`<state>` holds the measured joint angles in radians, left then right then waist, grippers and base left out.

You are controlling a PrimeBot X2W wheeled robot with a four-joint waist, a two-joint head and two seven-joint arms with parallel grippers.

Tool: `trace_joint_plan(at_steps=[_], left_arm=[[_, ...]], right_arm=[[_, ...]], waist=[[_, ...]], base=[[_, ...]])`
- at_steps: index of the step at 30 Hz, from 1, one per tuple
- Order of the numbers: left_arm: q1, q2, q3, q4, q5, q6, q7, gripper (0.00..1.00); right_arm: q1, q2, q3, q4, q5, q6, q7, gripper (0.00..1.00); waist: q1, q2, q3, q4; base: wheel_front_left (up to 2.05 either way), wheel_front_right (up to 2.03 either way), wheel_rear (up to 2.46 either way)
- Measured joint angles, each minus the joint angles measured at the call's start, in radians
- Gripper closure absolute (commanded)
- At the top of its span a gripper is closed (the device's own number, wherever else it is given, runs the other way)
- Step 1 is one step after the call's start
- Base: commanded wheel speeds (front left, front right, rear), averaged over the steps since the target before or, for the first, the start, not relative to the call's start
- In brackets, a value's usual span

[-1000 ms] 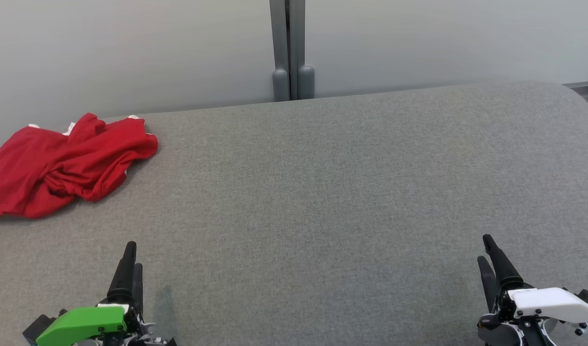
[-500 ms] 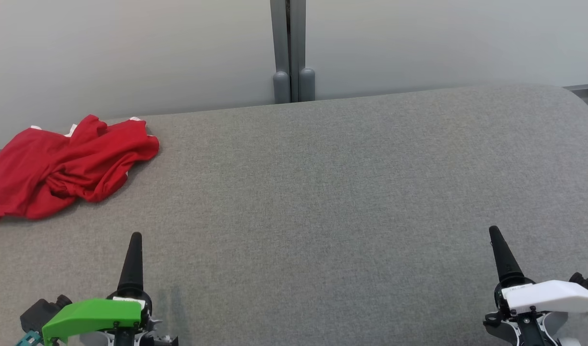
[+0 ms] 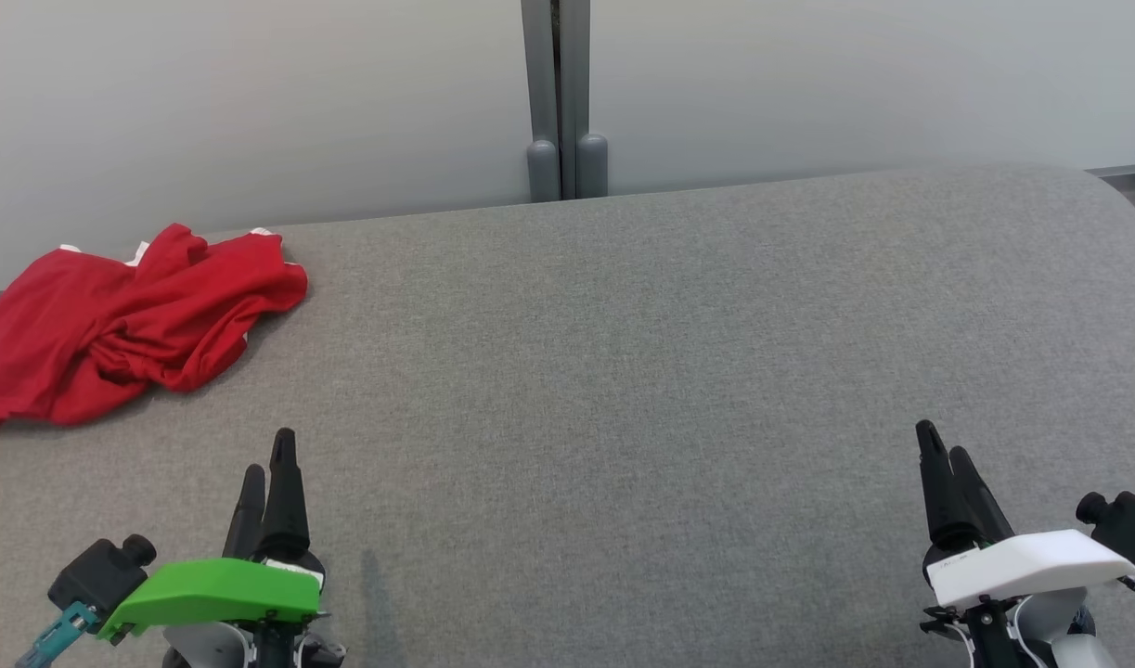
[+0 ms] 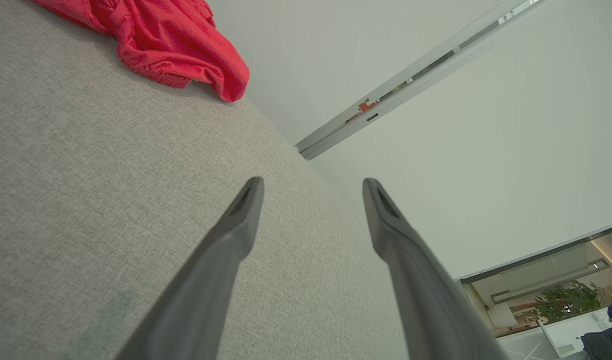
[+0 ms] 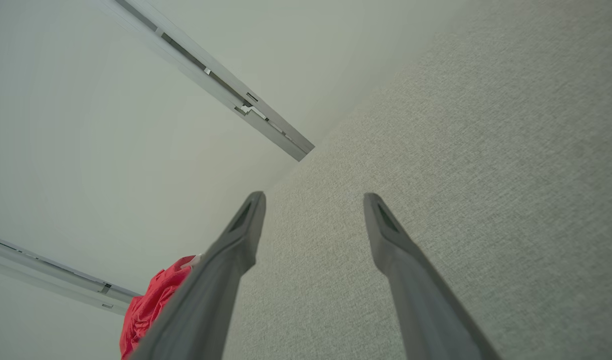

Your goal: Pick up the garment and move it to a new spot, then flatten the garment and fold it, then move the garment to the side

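Observation:
The garment (image 3: 122, 320) is a crumpled red cloth with white trim, lying at the far left of the grey fabric table (image 3: 623, 371). It also appears in the left wrist view as the garment (image 4: 155, 40) and at the lower left of the right wrist view as the garment (image 5: 150, 305). My left gripper (image 3: 268, 456) with the green cover hovers at the lower left, well short of the cloth, open and empty. At the lower right my right gripper (image 3: 941, 445) with the white cover is open and empty too.
A pale wall runs behind the table, with a grey vertical post (image 3: 558, 97) at its middle. The table's far right corner (image 3: 1101, 181) is rounded. Through a window in the left wrist view there is a plant (image 4: 568, 300).
Both grippers have rolled about their wrists and moved slightly forward, so two fingers show on each again. The garment has not moved.

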<state>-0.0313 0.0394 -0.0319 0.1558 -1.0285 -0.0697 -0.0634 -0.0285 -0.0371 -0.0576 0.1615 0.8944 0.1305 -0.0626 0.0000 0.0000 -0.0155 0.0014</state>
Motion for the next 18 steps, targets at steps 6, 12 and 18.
trace_joint_plan(at_steps=[6,12,18], left_arm=[[0.010,0.000,-0.010,-0.011,0.098,0.010,-0.019,0.00],[0.023,0.001,-0.024,0.002,0.173,0.016,-0.039,0.00],[0.026,0.002,-0.038,0.021,0.252,0.018,-0.054,0.00]], right_arm=[[0.013,-0.001,0.010,-0.003,-0.096,0.000,-0.018,0.00],[0.014,-0.002,0.020,0.003,-0.189,0.000,-0.037,0.00],[0.014,-0.003,0.026,0.012,-0.263,0.000,-0.054,0.00]], waist=[[0.0000,0.0000,-0.001,0.002],[0.0000,0.0000,-0.001,0.003],[0.0000,0.0000,-0.001,0.003]], base=[[0.00,0.00,0.00],[0.00,0.00,0.00],[0.00,0.00,0.00]])
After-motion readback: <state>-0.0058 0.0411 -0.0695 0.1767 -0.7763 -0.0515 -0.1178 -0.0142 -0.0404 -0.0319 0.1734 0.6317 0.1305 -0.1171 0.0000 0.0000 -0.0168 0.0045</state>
